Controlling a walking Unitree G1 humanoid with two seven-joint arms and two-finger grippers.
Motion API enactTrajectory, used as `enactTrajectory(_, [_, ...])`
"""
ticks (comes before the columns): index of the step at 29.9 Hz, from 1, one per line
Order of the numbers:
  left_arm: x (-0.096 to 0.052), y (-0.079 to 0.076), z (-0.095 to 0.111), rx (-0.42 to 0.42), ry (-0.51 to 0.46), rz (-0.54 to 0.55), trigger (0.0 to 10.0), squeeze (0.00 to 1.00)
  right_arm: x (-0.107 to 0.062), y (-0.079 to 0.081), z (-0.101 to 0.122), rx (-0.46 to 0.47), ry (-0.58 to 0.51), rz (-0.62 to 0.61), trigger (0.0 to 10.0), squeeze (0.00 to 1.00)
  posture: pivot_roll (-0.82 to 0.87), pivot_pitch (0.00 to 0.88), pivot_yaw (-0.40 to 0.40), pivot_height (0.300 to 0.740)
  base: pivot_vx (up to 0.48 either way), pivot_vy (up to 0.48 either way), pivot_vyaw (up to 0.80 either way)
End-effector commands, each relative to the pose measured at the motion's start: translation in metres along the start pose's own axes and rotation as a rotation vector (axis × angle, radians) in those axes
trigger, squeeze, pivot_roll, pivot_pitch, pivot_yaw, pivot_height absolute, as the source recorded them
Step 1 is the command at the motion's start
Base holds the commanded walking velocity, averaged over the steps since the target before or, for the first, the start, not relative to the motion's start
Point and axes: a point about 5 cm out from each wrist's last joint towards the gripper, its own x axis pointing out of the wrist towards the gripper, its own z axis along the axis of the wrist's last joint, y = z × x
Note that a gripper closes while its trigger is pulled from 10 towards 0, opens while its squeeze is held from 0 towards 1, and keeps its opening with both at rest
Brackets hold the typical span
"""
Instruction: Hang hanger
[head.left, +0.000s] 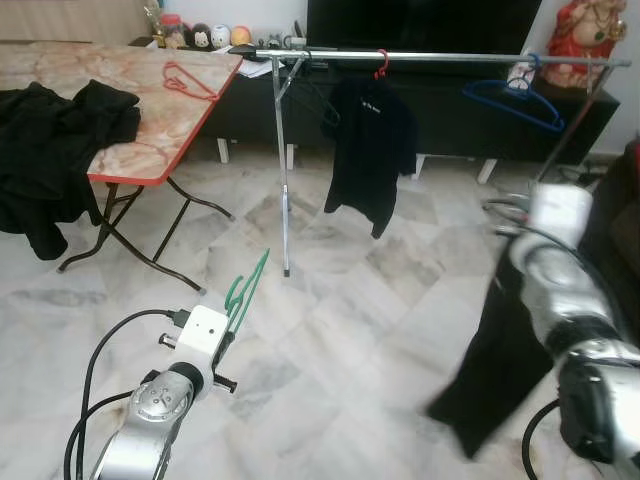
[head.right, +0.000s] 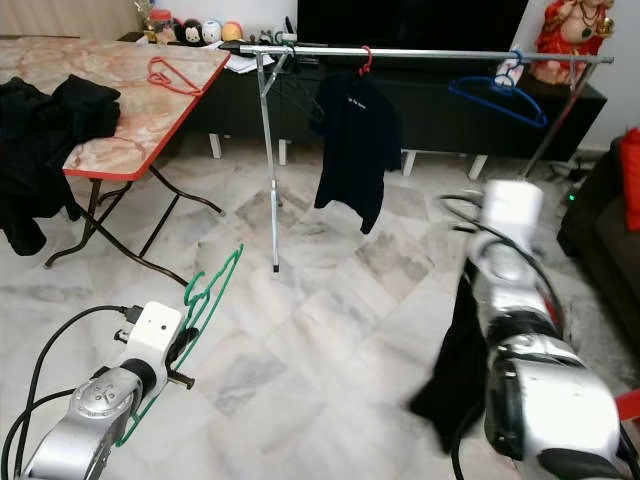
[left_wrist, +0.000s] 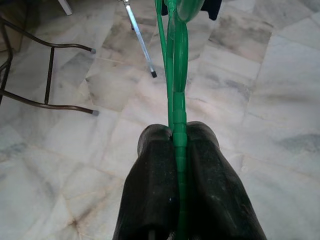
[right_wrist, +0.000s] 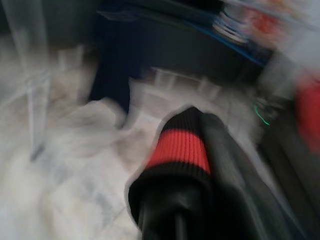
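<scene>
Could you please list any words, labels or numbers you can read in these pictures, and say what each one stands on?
None can be read.
Black shirt on the rail: a small pale mark on the chest, too small to read.
Papers at the table's far end: any print too small to read.
Red statue: no legible text.

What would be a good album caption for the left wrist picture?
Left gripper shut on a green hanger, above a marble floor.

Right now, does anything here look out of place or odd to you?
Yes: black clothes lie heaped on the folding table, partly slumping over its edge, and a red hanger lies loose on the tabletop rather than on the rail.
</scene>
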Motion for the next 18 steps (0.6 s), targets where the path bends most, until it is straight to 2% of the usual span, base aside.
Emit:
enactTrajectory(1, [-0.001,-0.003,-0.001,0.018,0.006,-0.022,10.0,0.0,-0.006,0.035,-0.025,-0.345,0.059,0.208,10.0,0.0,0.07,0.0,-0.087,0.74,0.0,0.0,0.0])
enactTrajectory(3, [-0.002,-0.005,-0.002,0.023,0.014,-0.041,10.0,0.0,-0.012,0.055,-0.04,-0.576,0.077,0.326,10.0,0.0,0.07,0.0,-0.087,0.74,0.0,0.0,0.0])
enactTrajectory(6, [-0.004,-0.008,-0.003,0.031,0.027,-0.091,10.0,0.0,-0.021,0.072,-0.059,-0.767,0.108,0.459,10.0,0.0,0.07,0.0,-0.089,0.74,0.0,0.0,0.0])
enactTrajectory(7, [-0.006,-0.009,-0.003,0.036,0.031,-0.109,10.0,0.0,-0.023,0.074,-0.063,-0.814,0.116,0.483,10.0,0.0,0.07,0.0,-0.089,0.74,0.0,0.0,0.0])
enactTrajectory(8, [-0.008,-0.011,-0.005,0.036,0.042,-0.139,10.0,0.0,-0.024,0.077,-0.067,-0.9,0.119,0.501,10.0,0.0,0.07,0.0,-0.089,0.74,0.0,0.0,0.0])
enactTrajectory(10, [-0.009,-0.011,-0.006,0.039,0.055,-0.155,10.0,0.0,-0.026,0.08,-0.068,-0.937,0.119,0.537,10.0,0.0,0.07,0.0,-0.091,0.74,0.0,0.0,0.0])
enactTrajectory(15, [-0.013,-0.016,-0.008,0.034,0.075,-0.211,10.0,0.0,-0.024,0.084,-0.064,-1.036,0.086,0.54,10.0,0.0,0.07,0.0,-0.096,0.74,0.0,0.0,0.0])
enactTrajectory(18, [-0.016,-0.02,-0.007,0.044,0.084,-0.264,10.0,0.0,-0.023,0.083,-0.062,-0.992,0.104,0.524,10.0,0.0,0.07,0.0,-0.097,0.74,0.0,0.0,0.0])
